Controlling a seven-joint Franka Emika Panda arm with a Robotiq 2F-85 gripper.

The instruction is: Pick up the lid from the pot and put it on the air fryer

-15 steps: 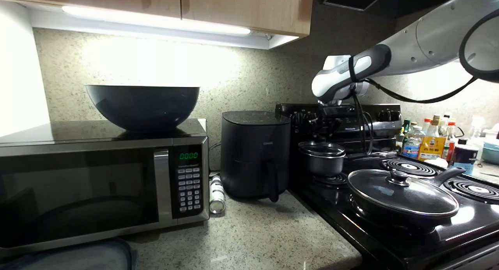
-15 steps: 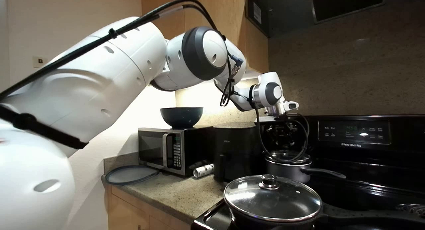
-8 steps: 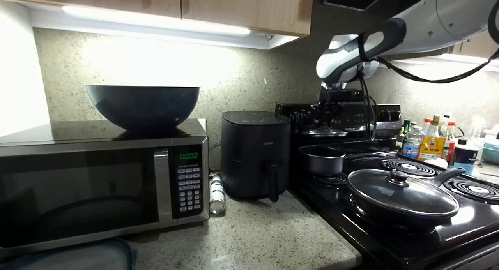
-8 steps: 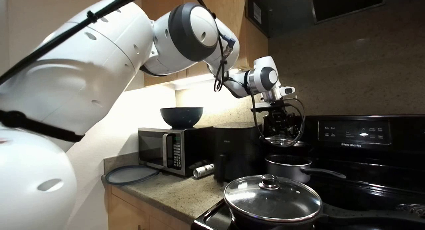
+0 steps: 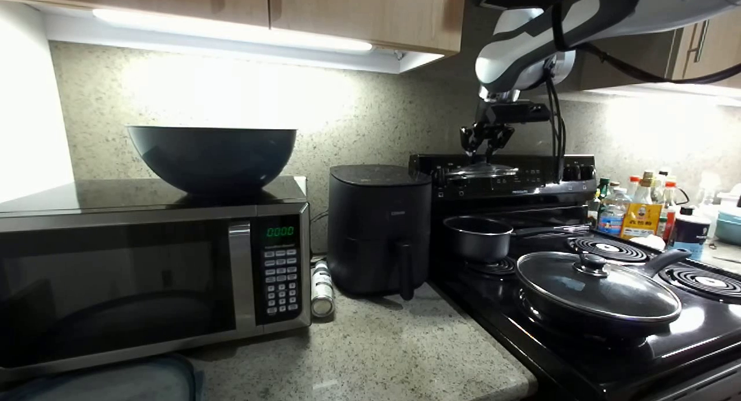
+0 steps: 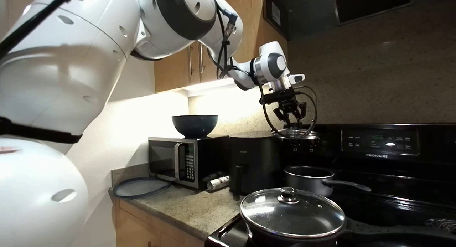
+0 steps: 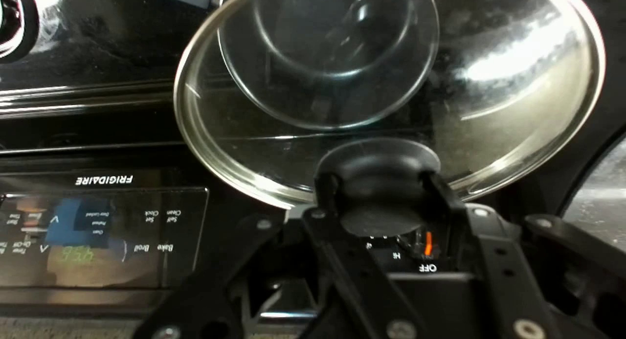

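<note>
A stove point(image 6: 392, 200), microwave point(image 5: 156, 273) and apparently sauce bottles point(image 5: 642, 213) make this a kitchen.

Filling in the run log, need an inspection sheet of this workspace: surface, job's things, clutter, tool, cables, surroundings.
Surface: speckled countertop adjoining a black stovetop.
Job's things: lid held in the air, off the pot; pot open-topped on the stovetop; air fryer upright on the countertop.
Clutter: covered pan on the stovetop; bowl on the microwave; cylinder lying between microwave and air fryer; bottles beside the stovetop.
Tool: closed on the lid's knob.
Cables: black; in an exterior view a loop crosses in front of the lid, contact unclear.
Surroundings: wooden cabinets overhead, lit strip beneath.
</note>
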